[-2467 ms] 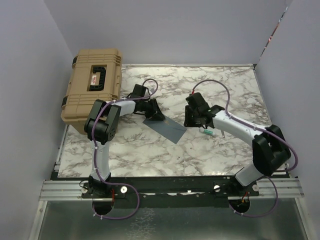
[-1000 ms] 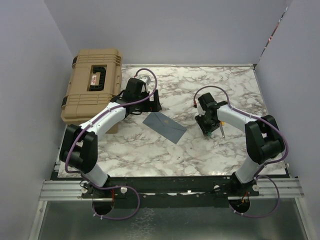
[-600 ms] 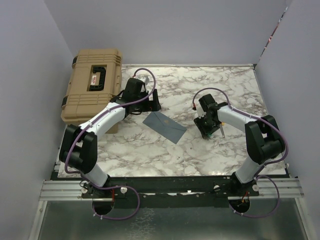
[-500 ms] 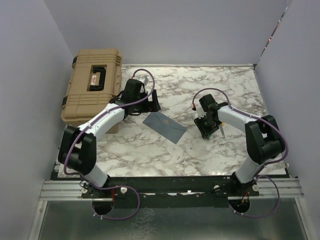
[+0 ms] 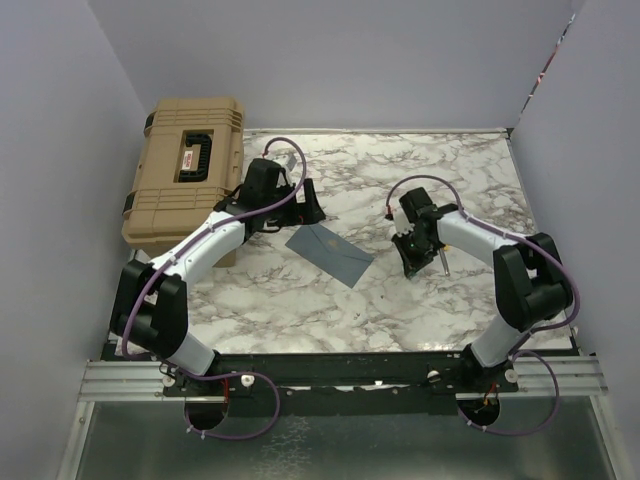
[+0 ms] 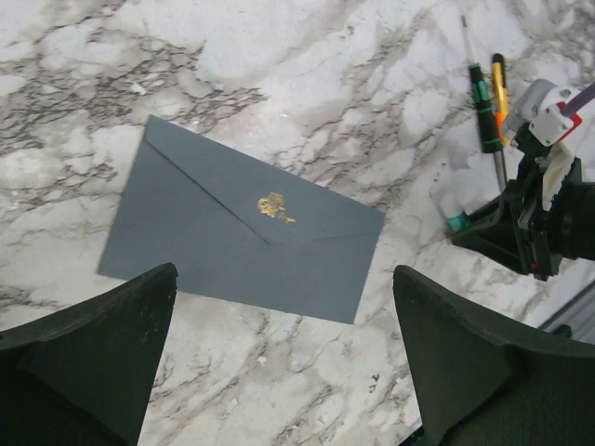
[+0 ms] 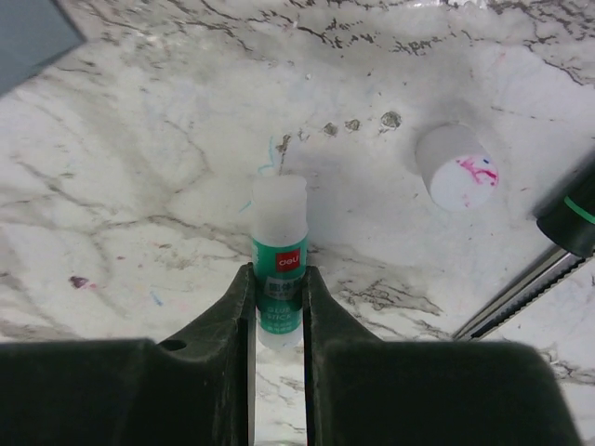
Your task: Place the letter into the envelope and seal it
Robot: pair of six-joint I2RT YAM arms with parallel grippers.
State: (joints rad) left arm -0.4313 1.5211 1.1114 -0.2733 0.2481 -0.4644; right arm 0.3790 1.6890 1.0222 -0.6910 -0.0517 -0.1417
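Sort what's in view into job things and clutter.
Job: envelope, flap down; glue stick, clamped in the right gripper, likely for sealing; left gripper, open, near the envelope. No letter in view.
Lying about: tan case; white cap; green-handled tool; yellow pen.

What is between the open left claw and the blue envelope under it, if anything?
Nothing visible. The left gripper hangs open over the envelope, whose closed face shows fully between its fingers. The glue stick, pinched in the right gripper, and two pen-like tools are off to one side on the marble.
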